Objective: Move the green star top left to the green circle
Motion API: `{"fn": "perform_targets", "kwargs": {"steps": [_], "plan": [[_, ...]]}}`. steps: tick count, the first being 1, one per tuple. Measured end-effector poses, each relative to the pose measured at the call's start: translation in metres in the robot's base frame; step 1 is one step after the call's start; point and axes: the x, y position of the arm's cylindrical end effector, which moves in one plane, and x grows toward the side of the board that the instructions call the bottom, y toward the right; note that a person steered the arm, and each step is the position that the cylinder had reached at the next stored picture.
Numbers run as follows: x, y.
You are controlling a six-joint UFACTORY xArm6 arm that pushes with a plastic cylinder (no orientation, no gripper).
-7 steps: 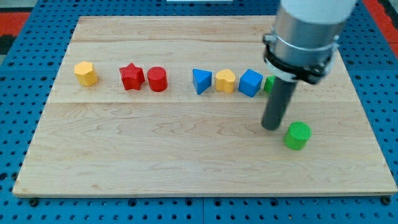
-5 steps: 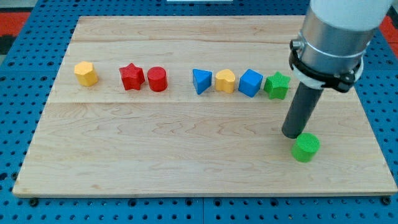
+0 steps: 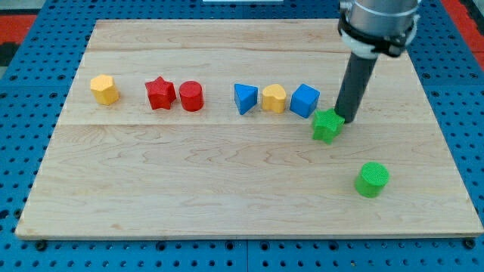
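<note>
The green star (image 3: 327, 125) lies on the tabletop (image 3: 189, 189) a little below the row of blocks, just off the lower right corner of the blue cube (image 3: 305, 100), and it is well apart from the green circle (image 3: 372, 179), which stands at about 5 o'clock from it. My tip (image 3: 347, 120) touches the star at its 2 o'clock side; I judge it is placed there because a push from this side sends the star downward and to the view's left, so the star would end at about 10 o'clock from the circle. The tool is only a plain rod, so it has nothing to open or close and it grasps nothing; it only presses against the star. Further out at 9 o'clock the row goes on with a yellow block (image 3: 274, 98), a blue triangle (image 3: 244, 98), a red cylinder (image 3: 191, 96), a red star (image 3: 159, 93) and a second yellow block (image 3: 104, 88). These stand clear of the star's likely path.
</note>
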Motion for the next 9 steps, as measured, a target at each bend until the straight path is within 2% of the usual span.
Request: {"fn": "perform_targets", "kwargs": {"steps": [2,3,4,5,7,8,9], "plan": [[-0.042,-0.022],[-0.046,-0.088],[-0.019,-0.090],[0.017,-0.070],[0.016,-0.031],[-0.013,-0.046],[-0.011,-0.003]]}}
